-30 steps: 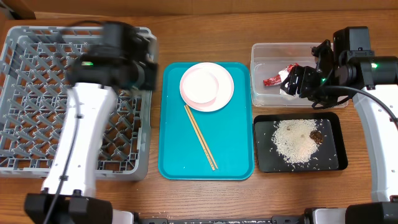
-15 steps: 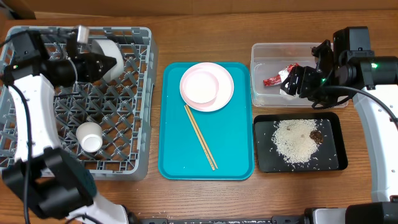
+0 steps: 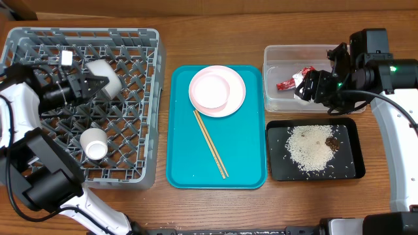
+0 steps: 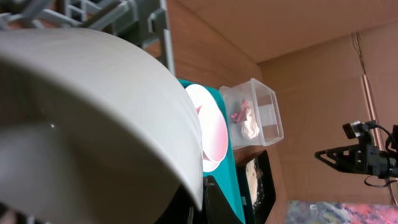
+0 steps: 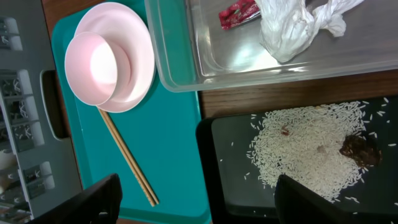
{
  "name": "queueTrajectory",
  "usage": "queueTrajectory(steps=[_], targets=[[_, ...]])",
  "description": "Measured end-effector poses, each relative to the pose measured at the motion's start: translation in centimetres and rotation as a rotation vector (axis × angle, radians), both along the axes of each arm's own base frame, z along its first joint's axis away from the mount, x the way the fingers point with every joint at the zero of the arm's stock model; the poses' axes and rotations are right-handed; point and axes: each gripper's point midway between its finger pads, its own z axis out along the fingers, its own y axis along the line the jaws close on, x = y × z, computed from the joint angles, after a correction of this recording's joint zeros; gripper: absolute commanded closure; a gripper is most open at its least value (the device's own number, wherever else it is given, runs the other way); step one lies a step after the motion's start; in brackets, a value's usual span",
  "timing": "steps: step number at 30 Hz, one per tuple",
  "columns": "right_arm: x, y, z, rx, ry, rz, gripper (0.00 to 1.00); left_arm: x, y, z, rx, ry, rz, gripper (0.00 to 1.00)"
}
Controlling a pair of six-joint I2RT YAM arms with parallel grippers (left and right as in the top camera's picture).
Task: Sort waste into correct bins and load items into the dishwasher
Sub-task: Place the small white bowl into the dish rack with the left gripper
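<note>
My left gripper (image 3: 93, 83) is shut on the rim of a white bowl (image 3: 108, 74), held tilted over the grey dishwasher crate (image 3: 140, 111). That bowl (image 4: 93, 112) fills the left wrist view, its rim pinched between the fingers (image 4: 214, 202). A small white cup (image 3: 95, 144) stands in the crate. On the teal tray, a small bowl (image 3: 209, 88) lies on a large plate (image 3: 230, 101), with the chopsticks (image 3: 210, 143) below them. My right gripper (image 3: 312, 86) hangs open over the clear tub (image 3: 277, 62), which holds a red wrapper (image 5: 239, 12) and a tissue (image 5: 289, 34). Rice (image 5: 311, 152) and a brown scrap (image 5: 360, 149) lie in the black tray (image 3: 277, 166).
The teal tray (image 3: 245, 156) lies between the crate and the two bins. The clear tub sits just behind the black tray at the right. A cardboard box corner (image 3: 16, 8) shows at the far left back.
The left arm has swung left over the crate with the bowl still gripped, and the bowl has dropped a little toward the crate's middle. The right arm has not moved.
</note>
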Motion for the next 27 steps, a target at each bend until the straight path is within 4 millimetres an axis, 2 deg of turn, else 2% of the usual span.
queueTrajectory(steps=[2, 4, 6, 11, 13, 17, 20, 24, 27], targets=[[0.0, 0.0, 0.0, 0.000, 0.001, 0.000, 0.20, -0.6, 0.9, -0.3, 0.004, 0.025, 0.019, 0.83], [0.0, 0.0, 0.0, 0.000, 0.001, 0.000, 0.20, -1.6, 1.8, -1.0, 0.010, 0.089, 0.045, 0.64], [0.0, 0.0, 0.0, 0.000, 0.000, 0.000, 0.20, -2.5, 3.0, -1.7, 0.015, 0.141, 0.074, 0.57], [0.0, 0.0, 0.0, 0.000, 0.001, 0.000, 0.20, -4.6, 5.8, -2.3, 0.002, 0.219, 0.152, 0.02], [0.0, 0.0, 0.0, 0.000, 0.000, 0.000, 0.20, -5.4, 6.5, -2.4, -0.012, 0.247, 0.175, 0.00], [0.0, 0.0, 0.0, 0.000, 0.000, 0.000, 0.20, -5.6, 6.0, -2.2, -0.006, 0.251, 0.160, 0.00], [0.0, 0.0, 0.0, 0.000, 0.000, 0.000, 0.20, -5.3, 5.0, -0.6, 0.042, 0.202, 0.137, 0.00], [0.0, 0.0, 0.0, 0.000, 0.000, 0.000, 0.19, -4.6, 1.9, 3.9, 0.161, 0.055, 0.070, 0.00], [0.0, 0.0, 0.0, 0.001, 0.000, 0.000, 0.19, -4.1, -2.4, 7.0, 0.265, -0.061, -0.024, 0.00]])
